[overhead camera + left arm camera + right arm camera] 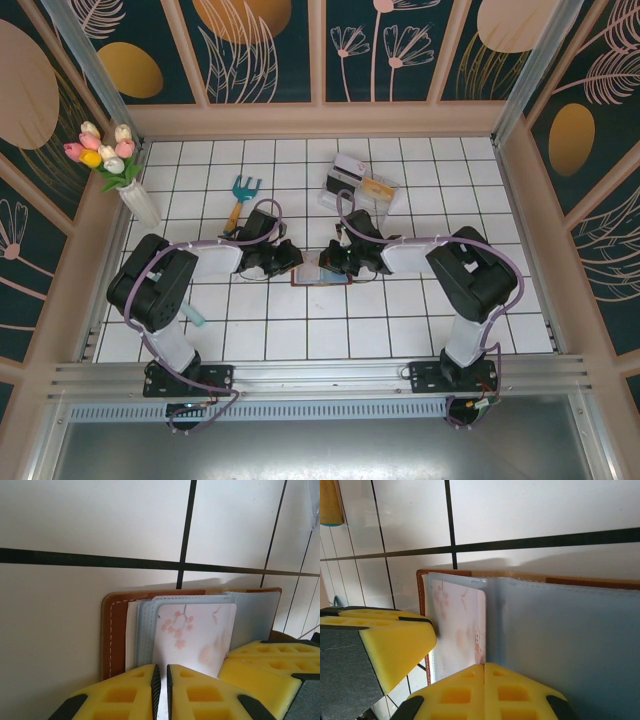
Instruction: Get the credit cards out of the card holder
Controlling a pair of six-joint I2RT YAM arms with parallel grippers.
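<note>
The card holder point(321, 277) lies open on the tiles between both grippers, its brown leather rim point(113, 635) and blue-grey pockets point(570, 640) showing. A pale credit card point(197, 632) printed with pink blossoms sticks partly out of a pocket. My left gripper point(161, 680) hovers over the card's near end, its yellow jaws parted by a narrow slit with only the card's face showing below it. My right gripper point(484, 669) has its tips right at the card's point(460, 625) edge beside the pocket. I cannot tell whether it pinches anything. No other card is visible in the holder.
A teal-headed garden fork point(240, 193) lies behind the left arm. A clear plastic box point(360, 184) sits behind the right arm. A vase of tulips point(118, 160) stands at the far left. Walls enclose the tiled floor on three sides.
</note>
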